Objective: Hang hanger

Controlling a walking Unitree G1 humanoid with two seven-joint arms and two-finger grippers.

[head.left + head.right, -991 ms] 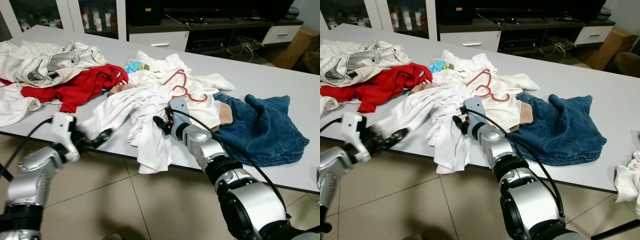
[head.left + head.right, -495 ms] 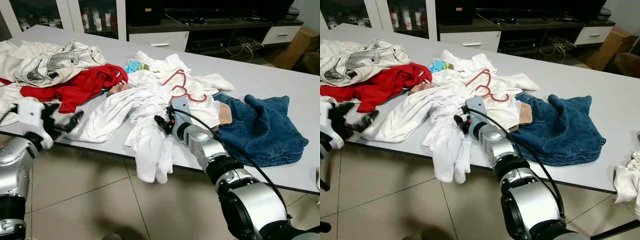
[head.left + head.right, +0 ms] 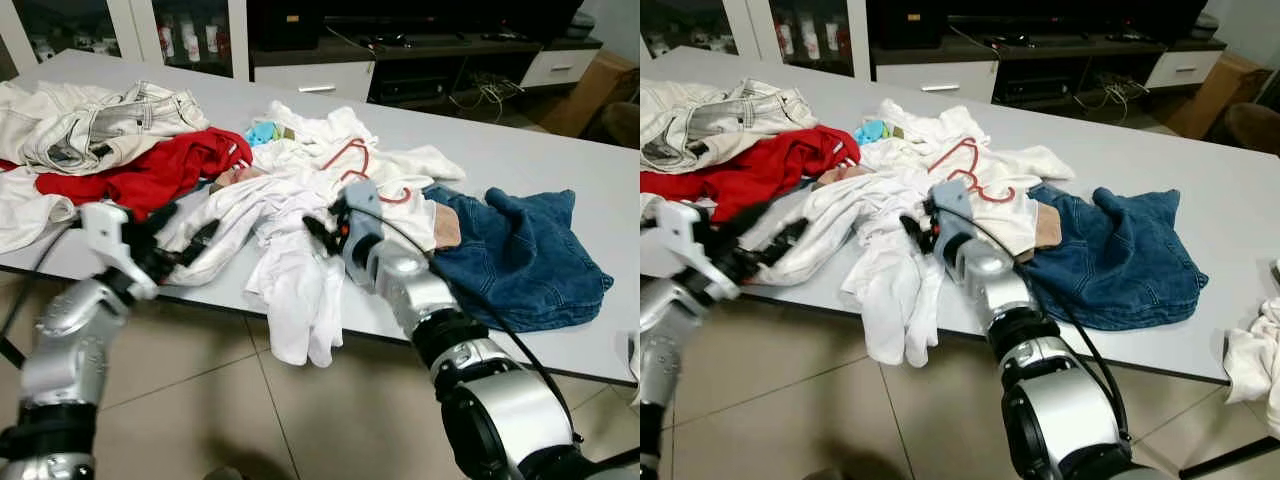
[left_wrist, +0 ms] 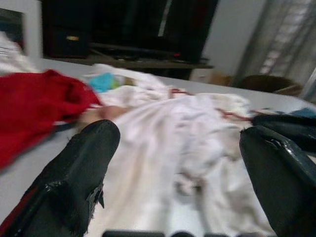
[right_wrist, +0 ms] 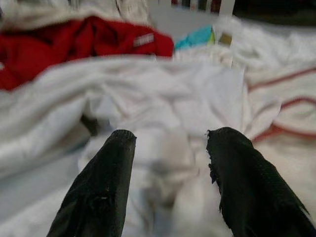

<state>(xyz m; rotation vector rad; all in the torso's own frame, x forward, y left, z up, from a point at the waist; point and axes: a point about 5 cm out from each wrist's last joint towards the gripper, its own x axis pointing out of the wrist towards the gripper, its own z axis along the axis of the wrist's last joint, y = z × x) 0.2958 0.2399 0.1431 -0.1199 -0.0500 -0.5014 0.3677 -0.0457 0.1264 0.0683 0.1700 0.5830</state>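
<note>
- Two silver robot arms reach over the near edge of a long pale grey tabletop (image 3: 560, 170) strewn with clothes.
- A red hanger (image 3: 352, 168) lies flat on top of a crumpled white garment (image 3: 300, 200) near the middle of the tabletop, its thin wire outline looping across the cloth. Neither gripper touches it.
- Part of that white garment spills over the near edge and hangs down toward the tiled floor (image 3: 260, 400).
- The left gripper (image 3: 185, 240) hovers at the near edge on the robot's left side, its two black fingers spread wide with nothing between them. They point toward a white sleeve that trails from the pile.
- The right gripper (image 3: 318, 228) sits low over the white garment, just short of the hanger. In its wrist view the fingers (image 5: 106, 192) stand apart, open, with rumpled white cloth below and between them; whether they touch the cloth cannot be told.
- A red garment (image 3: 150, 170) lies to the robot's left of the white pile, touching it.
- Behind the red one is a heap of cream and pale denim clothing (image 3: 90, 125).
- A small turquoise item (image 3: 264, 132) peeks out at the far side of the white pile.
- A dark blue denim garment (image 3: 525, 255) lies to the robot's right, against the white pile.
- Dark cabinets and a low media unit (image 3: 420, 60) stand beyond the tabletop.
</note>
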